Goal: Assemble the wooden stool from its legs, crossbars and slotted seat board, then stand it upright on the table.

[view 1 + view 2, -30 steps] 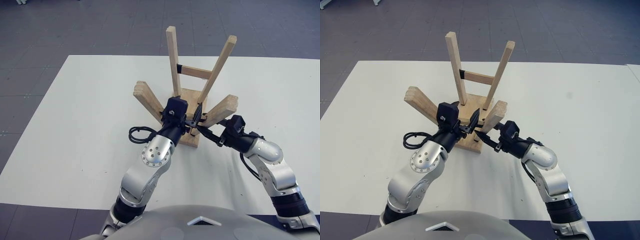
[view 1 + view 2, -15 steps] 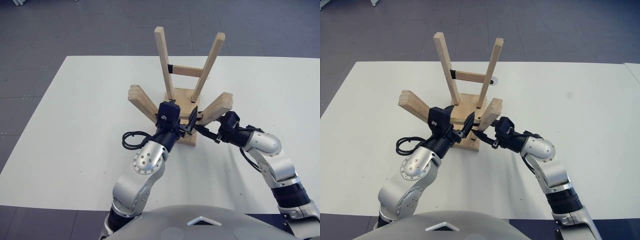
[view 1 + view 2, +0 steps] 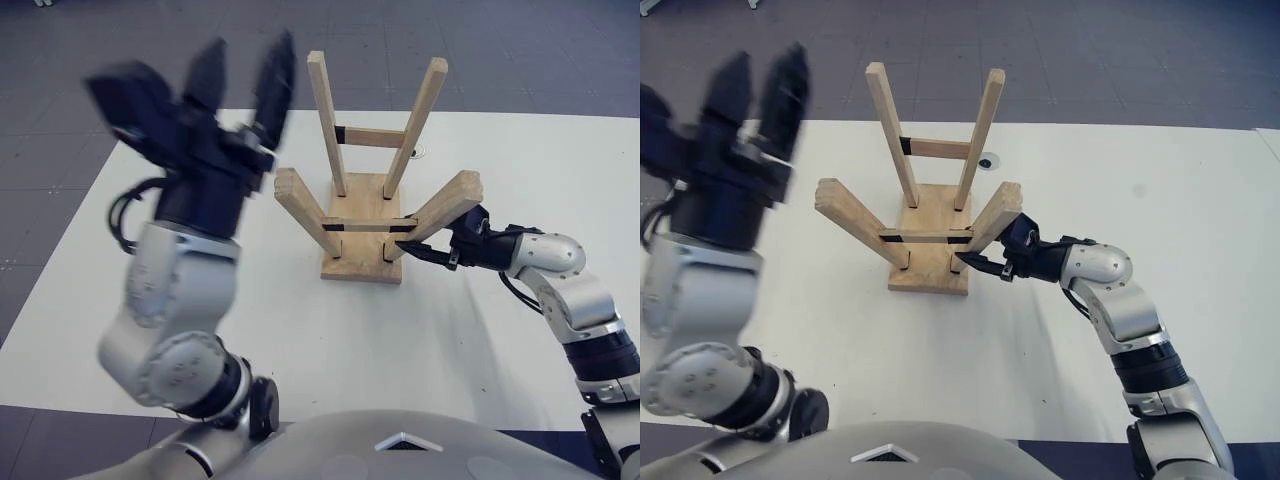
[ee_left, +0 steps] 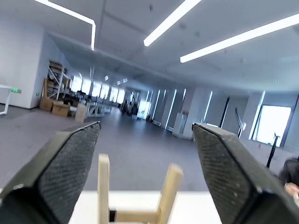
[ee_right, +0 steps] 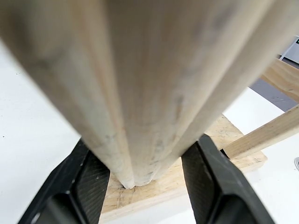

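Left eye view | left gripper (image 3: 250,48) high, jaws apart | right gripper (image 3: 405,245) jaws clamped on slanted pale wooden stool leg (image 3: 445,205)

The stool (image 3: 360,200) is of pale bare wood, matt, with visible grain. The table (image 3: 480,340) under the stool is white, smooth and matt. The right gripper (image 3: 968,262) has black pads (image 5: 96,186), finely rough.

The raised black left gripper (image 3: 245,62) looks blurry. Between the right gripper's (image 5: 145,182) black fingers (image 5: 88,186), the pale wooden stool leg (image 5: 140,84) runs off the picture's edge.
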`<state>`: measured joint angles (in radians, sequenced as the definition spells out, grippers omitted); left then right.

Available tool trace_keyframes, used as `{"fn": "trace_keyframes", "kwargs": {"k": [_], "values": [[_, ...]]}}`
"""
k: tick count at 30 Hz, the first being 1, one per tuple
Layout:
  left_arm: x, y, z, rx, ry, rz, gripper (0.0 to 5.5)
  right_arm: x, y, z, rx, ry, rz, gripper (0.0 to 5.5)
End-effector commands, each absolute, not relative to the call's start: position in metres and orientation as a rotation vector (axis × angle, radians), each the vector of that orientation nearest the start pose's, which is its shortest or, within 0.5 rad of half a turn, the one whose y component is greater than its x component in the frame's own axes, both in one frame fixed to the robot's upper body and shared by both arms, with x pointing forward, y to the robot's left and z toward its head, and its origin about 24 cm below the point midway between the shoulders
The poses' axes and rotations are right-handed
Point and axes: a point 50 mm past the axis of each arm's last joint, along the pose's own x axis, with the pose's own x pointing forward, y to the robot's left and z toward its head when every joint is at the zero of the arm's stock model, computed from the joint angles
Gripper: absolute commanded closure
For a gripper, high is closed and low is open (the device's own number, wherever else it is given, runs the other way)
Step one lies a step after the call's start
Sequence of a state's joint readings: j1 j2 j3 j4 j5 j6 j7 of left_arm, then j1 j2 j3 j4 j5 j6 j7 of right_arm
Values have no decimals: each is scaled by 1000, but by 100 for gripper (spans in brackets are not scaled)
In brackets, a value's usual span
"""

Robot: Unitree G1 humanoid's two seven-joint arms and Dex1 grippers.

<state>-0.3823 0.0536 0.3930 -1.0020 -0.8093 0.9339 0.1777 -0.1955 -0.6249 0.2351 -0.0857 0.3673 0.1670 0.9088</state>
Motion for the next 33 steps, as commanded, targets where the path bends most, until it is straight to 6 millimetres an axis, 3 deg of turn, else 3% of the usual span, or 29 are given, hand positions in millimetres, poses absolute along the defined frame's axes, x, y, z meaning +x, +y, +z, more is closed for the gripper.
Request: {"fn": "trace_keyframes", "kwargs": {"k": [1,5,6,8,11,15,20,25,33], "values": [[203,199,273,-380,-510,-165,185,244,-182,61,-340,370,1090,335],[208,240,267,-388,-419,-36,185,239,-182,62,-340,369,1106,335],[215,248,255,-373,-348,12,185,238,-182,62,-342,370,1112,335],[233,255,211,-311,-127,80,185,236,-182,62,-357,373,1138,335],[241,245,147,-203,140,83,185,234,-181,66,-371,372,1181,335],[237,224,107,-128,270,-3,185,237,-185,77,-364,343,1185,335],[233,214,92,-130,309,-45,185,216,-188,86,-348,319,1277,335],[229,212,85,-120,335,-63,185,207,-192,83,-328,334,1303,335],[223,202,76,-131,368,-97,183,221,-197,92,-340,307,1258,189]]}}
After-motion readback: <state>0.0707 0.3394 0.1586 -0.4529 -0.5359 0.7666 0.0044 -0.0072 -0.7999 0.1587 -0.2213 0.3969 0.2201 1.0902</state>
